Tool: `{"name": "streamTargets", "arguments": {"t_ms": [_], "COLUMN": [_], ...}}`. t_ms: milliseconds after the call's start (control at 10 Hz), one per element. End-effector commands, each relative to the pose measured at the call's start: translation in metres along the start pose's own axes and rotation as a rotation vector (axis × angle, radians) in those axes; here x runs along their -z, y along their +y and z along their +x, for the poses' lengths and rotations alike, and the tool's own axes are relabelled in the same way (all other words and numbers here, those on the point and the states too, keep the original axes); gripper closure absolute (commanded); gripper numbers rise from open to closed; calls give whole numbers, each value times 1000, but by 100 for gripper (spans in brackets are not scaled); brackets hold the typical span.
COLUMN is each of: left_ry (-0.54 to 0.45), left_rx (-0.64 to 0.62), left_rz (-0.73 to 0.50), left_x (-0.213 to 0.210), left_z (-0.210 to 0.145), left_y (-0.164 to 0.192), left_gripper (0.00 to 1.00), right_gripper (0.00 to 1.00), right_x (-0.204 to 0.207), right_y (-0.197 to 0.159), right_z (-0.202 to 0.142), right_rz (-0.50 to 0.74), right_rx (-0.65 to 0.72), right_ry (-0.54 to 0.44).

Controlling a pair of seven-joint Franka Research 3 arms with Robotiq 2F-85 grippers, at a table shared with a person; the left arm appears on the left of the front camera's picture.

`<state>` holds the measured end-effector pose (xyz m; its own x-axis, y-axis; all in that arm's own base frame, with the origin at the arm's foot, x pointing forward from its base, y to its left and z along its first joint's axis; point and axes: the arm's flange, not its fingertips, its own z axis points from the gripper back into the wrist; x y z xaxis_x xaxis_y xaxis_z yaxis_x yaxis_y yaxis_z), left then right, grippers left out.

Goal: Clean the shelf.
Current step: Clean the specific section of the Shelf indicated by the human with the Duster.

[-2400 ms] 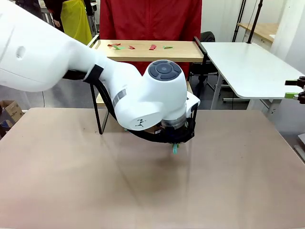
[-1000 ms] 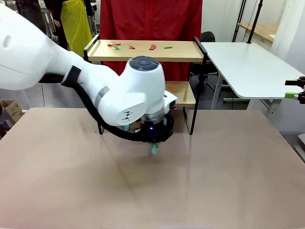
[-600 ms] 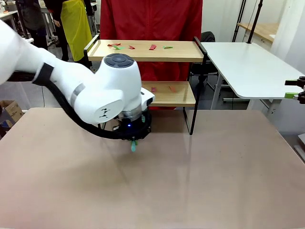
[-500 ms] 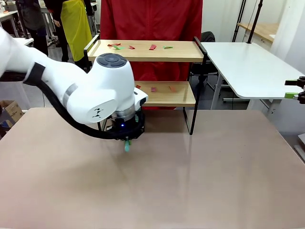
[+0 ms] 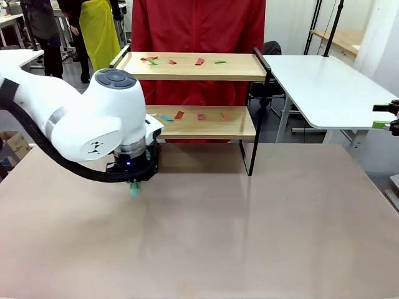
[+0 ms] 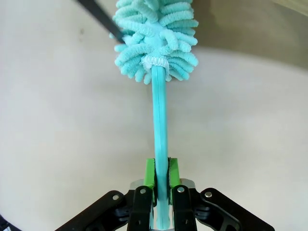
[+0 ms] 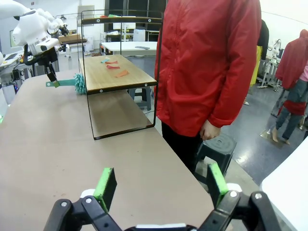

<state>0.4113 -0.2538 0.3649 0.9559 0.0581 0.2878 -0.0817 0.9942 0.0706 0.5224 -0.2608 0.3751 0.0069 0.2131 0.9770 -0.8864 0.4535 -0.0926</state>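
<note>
**Left arm grips duster beside shelf**

Front: the shelf (image 5: 240,66) stands at the far side of the table (image 5: 262,237), with paper scraps (image 5: 199,61) on both boards and a person (image 5: 198,25) behind it. The left gripper (image 5: 133,184) hangs low over the table, near the shelf's left legs.
Left wrist: jaws clamped on the teal duster (image 6: 160,120) handle, fluffy head forward.
Right wrist: right gripper (image 7: 159,185) jaws wide, empty.

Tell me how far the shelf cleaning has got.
Done: the left gripper is shut on the teal duster. In hand: the duster's head sits by the left end of the shelf, at lower-board level. Left: coloured scraps lie on both boards, none swept off. The right gripper is open and holds nothing.
</note>
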Motion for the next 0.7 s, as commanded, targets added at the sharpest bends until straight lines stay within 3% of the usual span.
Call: {"name": "streamTargets", "arguments": {"t_ms": [0, 600], "left_ry": [-44, -48], "left_rx": [-8, 23], "left_rz": [79, 42], "left_x": [-6, -10], "left_z": [-8, -8], "left_y": [15, 8], "left_gripper": [87, 87], "right_gripper": [0, 0], "right_x": [1, 1], "right_y": [1, 1], "right_z": [3, 3], "right_rz": [2, 2], "right_rx": [-4, -4], "right_ry": [1, 1]}}
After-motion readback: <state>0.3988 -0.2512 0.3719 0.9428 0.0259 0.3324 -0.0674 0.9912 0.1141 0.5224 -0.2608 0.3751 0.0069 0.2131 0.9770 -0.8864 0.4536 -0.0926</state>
